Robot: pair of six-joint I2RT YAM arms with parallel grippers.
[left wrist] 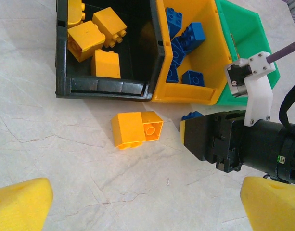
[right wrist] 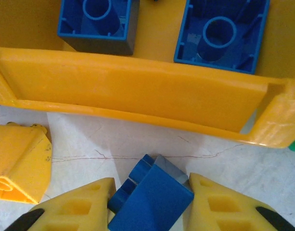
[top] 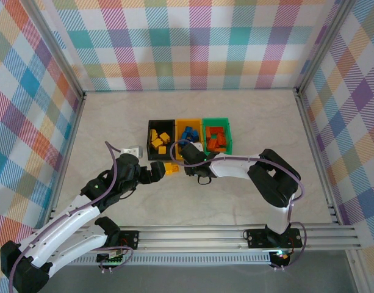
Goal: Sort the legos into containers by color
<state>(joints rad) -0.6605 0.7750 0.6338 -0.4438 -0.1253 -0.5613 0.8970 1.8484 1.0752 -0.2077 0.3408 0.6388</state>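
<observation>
The containers stand in a row: a black bin [top: 151,141] with yellow legos, a yellow bin [top: 190,124] with blue legos, and a green bin [top: 218,121] with orange legos. My right gripper [right wrist: 151,188] is shut on a blue brick [right wrist: 154,202], low over the table just in front of the yellow bin's near wall [right wrist: 137,91]. Two yellow bricks lie together on the table before the black and yellow bins. My left gripper [left wrist: 147,204] stands open, short of those bricks, with nothing between its fingers.
The two grippers are close together in front of the bins, the right gripper's black body [left wrist: 219,139] just right of the loose yellow bricks [right wrist: 17,159]. Checkered walls enclose the table on three sides.
</observation>
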